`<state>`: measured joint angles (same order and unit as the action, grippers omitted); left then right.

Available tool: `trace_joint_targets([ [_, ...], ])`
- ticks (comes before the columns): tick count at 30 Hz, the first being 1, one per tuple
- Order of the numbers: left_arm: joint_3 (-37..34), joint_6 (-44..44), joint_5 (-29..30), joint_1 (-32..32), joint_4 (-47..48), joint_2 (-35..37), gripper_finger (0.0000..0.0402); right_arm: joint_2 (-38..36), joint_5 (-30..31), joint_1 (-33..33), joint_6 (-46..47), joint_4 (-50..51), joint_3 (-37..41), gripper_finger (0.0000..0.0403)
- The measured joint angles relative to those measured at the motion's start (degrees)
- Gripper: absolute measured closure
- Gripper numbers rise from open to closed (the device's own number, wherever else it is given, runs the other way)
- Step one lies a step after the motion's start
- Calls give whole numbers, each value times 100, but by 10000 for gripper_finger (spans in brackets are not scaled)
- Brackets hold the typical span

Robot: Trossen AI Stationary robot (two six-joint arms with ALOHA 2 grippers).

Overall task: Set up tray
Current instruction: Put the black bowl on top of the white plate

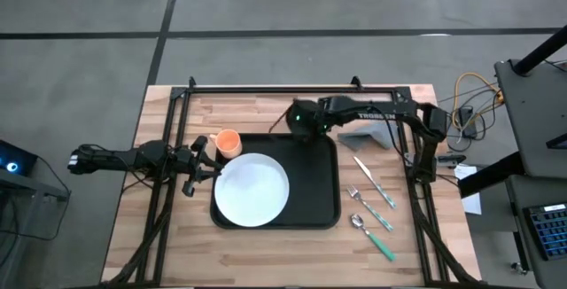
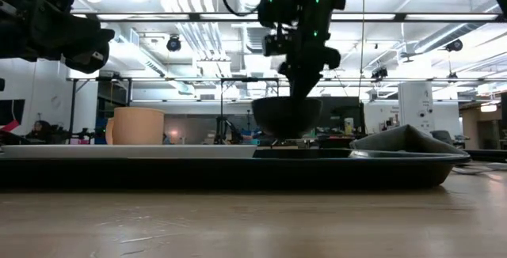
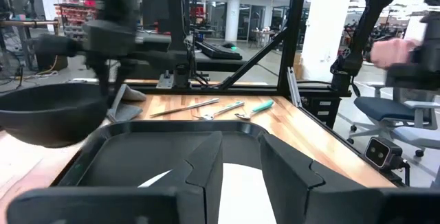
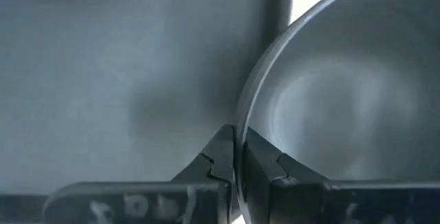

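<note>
Right gripper (image 4: 235, 159), jaws clenched on the bowl (image 2: 287, 115) rim, holds it above the tray's (image 1: 324, 187) far right corner; it should lower level and release only once seated.

1 tray (image 1: 323, 191), 1 plate (image 1: 252, 190), 1 bowl (image 1: 303, 123), 1 cup (image 1: 228, 142), 3 utensils (image 1: 372, 205), 1 napkin (image 1: 363, 136)

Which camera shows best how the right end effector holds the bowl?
The right wrist view: the right end effector is shut on the bowl, pinching its rim. The high view shows only the arm covering the bowl. The low and left wrist views show it held just above the tray, not the grip.
</note>
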<state>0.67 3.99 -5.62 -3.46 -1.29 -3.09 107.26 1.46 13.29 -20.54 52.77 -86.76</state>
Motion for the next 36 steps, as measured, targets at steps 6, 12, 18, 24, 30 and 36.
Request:
trace_joint_targets([
  [6,0,0,2,2,1,0,322,0,-11,-790,-237,-159,0,395],
  [12,0,-1,2,2,1,0,322,-4,-2,-1432,-269,-488,0,395],
  [18,0,-1,0,2,1,0,322,48,2,-1773,-389,-589,0,395],
  [24,0,-1,2,1,-1,0,322,88,-35,-1904,-372,-816,-147,395],
  [30,0,0,2,2,1,0,322,447,-151,-2020,-389,-721,-853,395],
  [36,0,0,2,2,0,0,322,1144,-148,-2175,-700,-264,-1921,395],
])
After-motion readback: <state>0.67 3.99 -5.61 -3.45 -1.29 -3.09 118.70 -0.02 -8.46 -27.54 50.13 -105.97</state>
